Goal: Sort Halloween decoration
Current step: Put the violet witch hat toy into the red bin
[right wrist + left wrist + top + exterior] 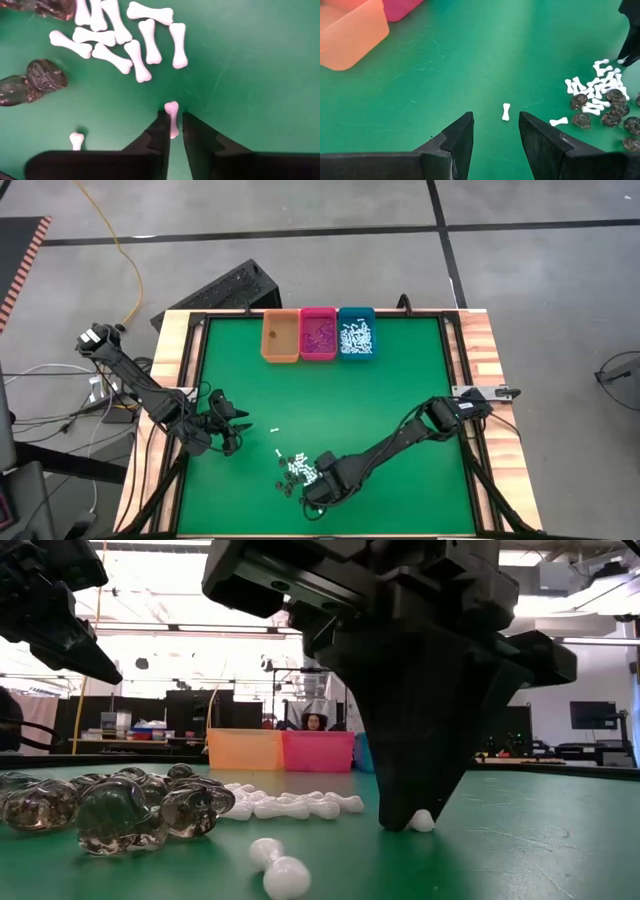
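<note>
Right gripper (172, 131): I have it low on the near part of the green tabletop (400, 380), at the edge of the loose pile; its fingers (156, 132) are closing around one white bone (171, 116), which sticks out between the tips and touches the tabletop.
Left gripper (495, 135): I see it hanging above the tabletop towards the left side, well apart from the pile; its fingers (462, 137) stand open and hold nothing.
Lone bone (506, 111): it lies flat on the green, just ahead of the open left fingers.
White bones (125, 35): a loose cluster lies flat just beyond the right gripper, some touching each other.
Dark skull-like pieces (120, 805): clear brownish lumps bunched beside the white bones, at the pile's far side from the right gripper.
Stray bone: one (278, 867) lies alone nearest the low camera.
Bins: orange bin (280, 335), pink bin (318, 333) and teal bin (356, 332) stand side by side, touching, at the far edge; purple bits show in the pink one, white pieces in the teal one.
Orange bin contents: it looks almost empty.
</note>
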Motion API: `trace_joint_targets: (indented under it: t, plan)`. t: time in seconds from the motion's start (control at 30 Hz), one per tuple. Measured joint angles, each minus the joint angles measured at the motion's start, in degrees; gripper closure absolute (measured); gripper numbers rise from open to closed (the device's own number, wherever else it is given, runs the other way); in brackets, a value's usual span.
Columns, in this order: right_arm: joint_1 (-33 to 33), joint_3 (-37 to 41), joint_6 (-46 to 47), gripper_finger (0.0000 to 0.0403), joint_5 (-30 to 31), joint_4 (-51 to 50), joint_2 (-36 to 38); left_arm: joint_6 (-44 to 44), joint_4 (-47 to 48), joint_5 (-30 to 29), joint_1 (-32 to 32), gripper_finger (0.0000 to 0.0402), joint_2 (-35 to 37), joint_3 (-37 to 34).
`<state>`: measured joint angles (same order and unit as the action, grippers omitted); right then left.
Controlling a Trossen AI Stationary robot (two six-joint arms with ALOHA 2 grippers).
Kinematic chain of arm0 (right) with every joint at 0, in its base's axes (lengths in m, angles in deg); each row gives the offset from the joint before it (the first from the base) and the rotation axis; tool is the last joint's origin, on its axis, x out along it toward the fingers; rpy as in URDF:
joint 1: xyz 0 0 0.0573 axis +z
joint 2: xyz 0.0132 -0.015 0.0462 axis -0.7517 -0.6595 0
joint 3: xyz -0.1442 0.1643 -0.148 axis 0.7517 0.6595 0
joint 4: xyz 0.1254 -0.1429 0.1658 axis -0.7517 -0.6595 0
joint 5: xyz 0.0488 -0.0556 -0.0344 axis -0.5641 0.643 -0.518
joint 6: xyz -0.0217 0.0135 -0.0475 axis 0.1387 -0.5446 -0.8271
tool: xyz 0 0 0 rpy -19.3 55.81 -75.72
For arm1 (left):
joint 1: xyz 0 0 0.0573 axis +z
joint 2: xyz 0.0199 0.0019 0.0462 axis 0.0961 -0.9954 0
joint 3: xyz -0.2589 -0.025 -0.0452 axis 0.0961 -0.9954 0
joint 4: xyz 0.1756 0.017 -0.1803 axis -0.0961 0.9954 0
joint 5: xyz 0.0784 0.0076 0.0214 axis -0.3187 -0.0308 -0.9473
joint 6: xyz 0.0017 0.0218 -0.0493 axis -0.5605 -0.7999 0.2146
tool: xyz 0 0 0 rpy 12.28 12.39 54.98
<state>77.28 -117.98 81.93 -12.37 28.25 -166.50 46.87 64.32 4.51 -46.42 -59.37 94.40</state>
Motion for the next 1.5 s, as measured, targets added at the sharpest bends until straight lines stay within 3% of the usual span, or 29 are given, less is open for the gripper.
trace_joint_targets:
  t: [0.27, 0.53, 0.8, 1.13, 1.5]
  plan:
    - [0.0, 0.0, -3.6, 0.0389, -0.9, 0.3, 0.0, 0.1, 0.0, -0.1, 0.0, 0.0254, 0.0, 0.0]
    - [-0.1, 0.0, -6.7, 0.0385, -0.9, -0.9, 0.3, 0.0, 0.0, -0.1, 0.0, 0.0254, 0.0, 0.0]
    - [-3.9, -0.2, -16.3, 0.0386, 0.5, -9.3, 5.3, 0.0, 0.2, -0.4, 0.0, 0.0254, 0.0, 0.0]
    - [-20.6, -0.2, -36.3, 0.0386, 9.1, -23.3, 14.8, 0.1, 1.3, -0.7, 0.0, 0.0254, 0.0, 0.0]
    - [-46.3, -0.2, -50.1, 0.0379, 14.6, -22.6, 18.8, 0.0, 1.5, -0.8, 0.0, 0.0254, 0.0, 0.0]
